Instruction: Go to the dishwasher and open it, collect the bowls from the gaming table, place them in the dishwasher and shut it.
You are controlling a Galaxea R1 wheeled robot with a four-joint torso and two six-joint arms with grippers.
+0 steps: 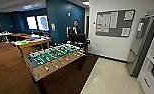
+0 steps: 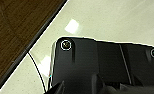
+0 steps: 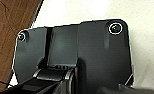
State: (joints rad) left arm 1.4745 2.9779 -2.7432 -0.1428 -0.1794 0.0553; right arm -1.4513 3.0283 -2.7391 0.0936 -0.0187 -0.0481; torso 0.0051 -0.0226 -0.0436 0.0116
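Here we are looking across a foosball table with a green field and rods, which is standing on dark wood flooring in front of us. Beyond its far end a person is standing against a teal wall. To the left of the foosball table and further back, a light-wood table is carrying assorted items too blurred to name. To the right of the foosball table the floor is turning to pale tile, and past that a tall steel-grey appliance is standing beside white cabinets. A grey notice board is hanging on the white wall behind. We cannot tell whether either gripper's jaws are open or closed. We are not making out the bowls or the dishwasher.
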